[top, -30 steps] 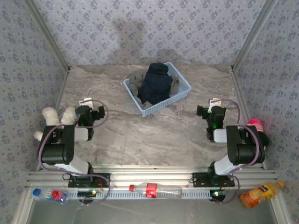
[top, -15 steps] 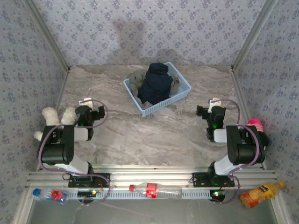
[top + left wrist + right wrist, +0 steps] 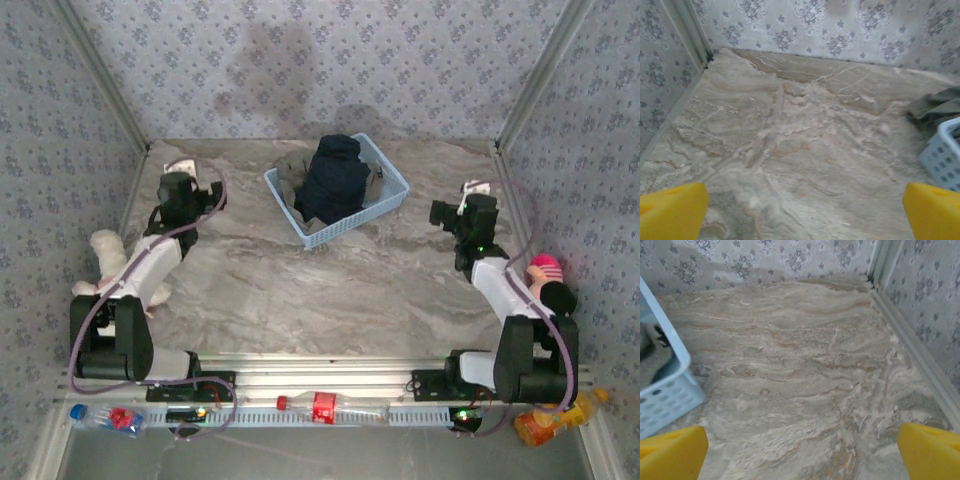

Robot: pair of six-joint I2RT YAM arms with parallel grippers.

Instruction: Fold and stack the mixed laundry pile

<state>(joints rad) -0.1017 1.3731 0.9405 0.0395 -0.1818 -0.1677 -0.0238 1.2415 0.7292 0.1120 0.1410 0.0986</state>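
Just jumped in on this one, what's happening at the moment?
Nothing is being handled yet. The navy T-shirt and the grey-olive garment lie heaped in the light blue basket at the far middle of the table. The left gripper is out to the basket's left and the right gripper to its right, both open, empty and apart from the basket. No folding or stacking is done.

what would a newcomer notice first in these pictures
The light blue plastic basket stands in the far middle of the marble-patterned table. It is heaped with a large dark navy T-shirt, and a smaller grey-olive garment lies at its left side. On either side of it, the left gripper and right gripper hang open above the table, holding nothing.
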